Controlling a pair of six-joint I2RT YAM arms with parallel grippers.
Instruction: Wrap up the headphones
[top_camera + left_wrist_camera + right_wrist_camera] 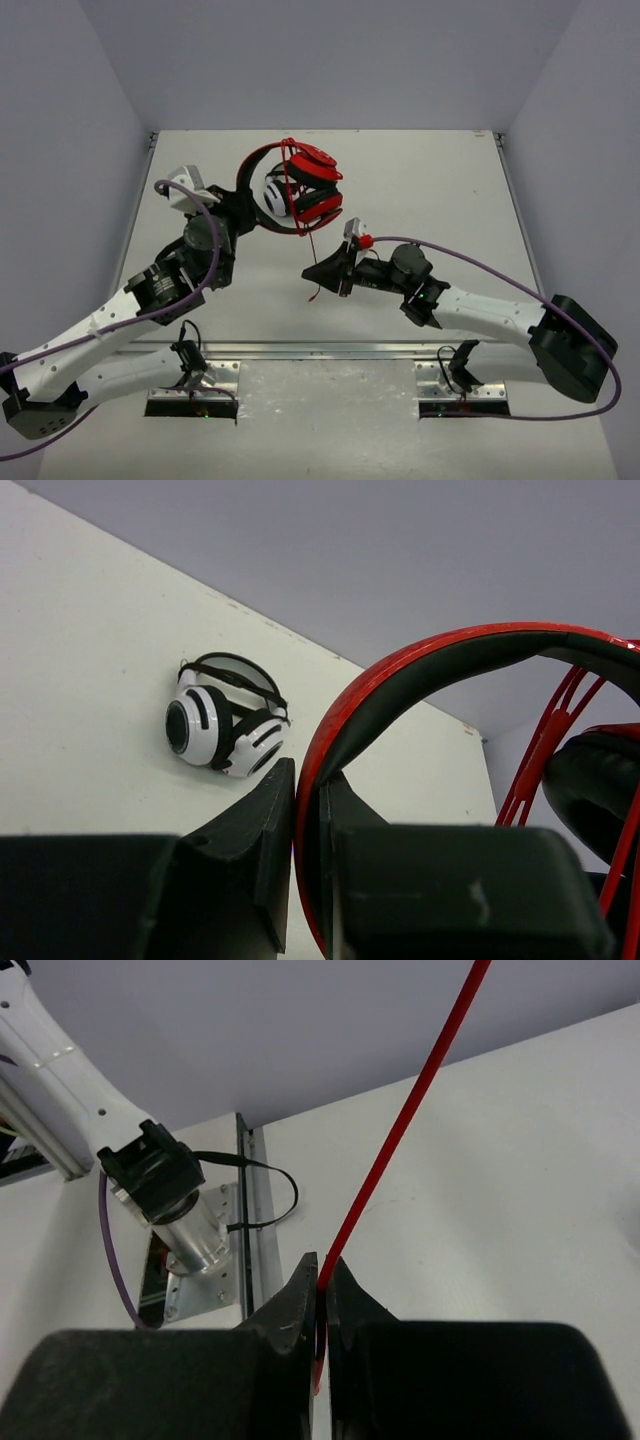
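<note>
Two closed grips: my left gripper [308, 780] pinches the black-lined red headband [430, 655] of the red over-ear headphones [315, 185]; my right gripper [320, 1272] nips their thin red cable [393, 1135] — it runs straight up-table to the headphones (left arm nearer).

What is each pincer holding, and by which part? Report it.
The left pincer is shut on the red headphones, at the headband. The right pincer is shut on their thin red cable.

Headphones [400, 668]: glossy red plastic band, matt black lining. Cable [400, 1140]: smooth red sheath. White headphones [200, 725], left of frame: glossy plastic. Table [420, 180]: matt white. Fingers [285, 1320]: matt black plastic.
</note>
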